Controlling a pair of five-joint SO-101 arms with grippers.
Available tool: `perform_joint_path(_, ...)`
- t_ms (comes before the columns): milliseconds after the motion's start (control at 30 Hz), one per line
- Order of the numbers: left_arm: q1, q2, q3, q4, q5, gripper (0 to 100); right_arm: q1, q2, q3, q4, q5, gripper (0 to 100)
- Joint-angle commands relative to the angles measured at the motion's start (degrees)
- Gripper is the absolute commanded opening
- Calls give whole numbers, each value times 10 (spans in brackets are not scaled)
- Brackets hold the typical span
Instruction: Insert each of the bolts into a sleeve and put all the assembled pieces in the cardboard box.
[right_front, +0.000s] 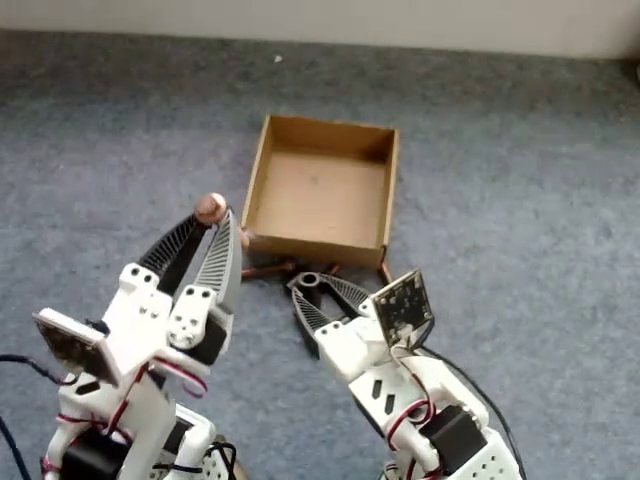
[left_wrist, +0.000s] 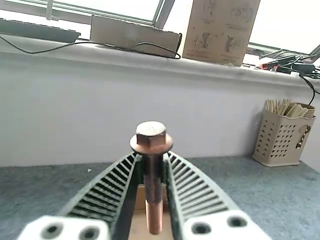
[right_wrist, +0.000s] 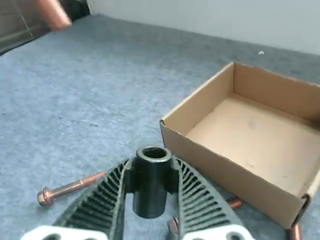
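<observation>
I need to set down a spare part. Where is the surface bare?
Bare grey mat lies left of, right of and beyond the open cardboard box, whose floor is empty too. Crowded: along the box's near wall, where loose copper bolts lie, the left claw holds a copper bolt and the right claw a black sleeve.

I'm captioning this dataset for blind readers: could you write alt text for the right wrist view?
The right gripper holds a black cylindrical sleeve upright, bore facing up, over grey carpet. Beyond it stands an open brown cardboard box; a copper-coloured flanged bolt lies on the carpet nearby.
</observation>
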Motion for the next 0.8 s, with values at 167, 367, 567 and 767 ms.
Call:
perform_joint_path(167, 7, -4, 49, -92, 8, 5, -31, -10, -2, -59, 7, 4)
perform_joint_path(367, 33, -4, 56, -91, 37, 5, -31, -10, 15, -94, 93, 4)
perform_joint_path(567, 87, -3, 58, -89, 36, 5, -30, -10, 62, -138, 122, 4)
perform_joint_path(767, 89, -1, 59, -61, 21, 5, -29, -10, 64, -138, 122, 4)
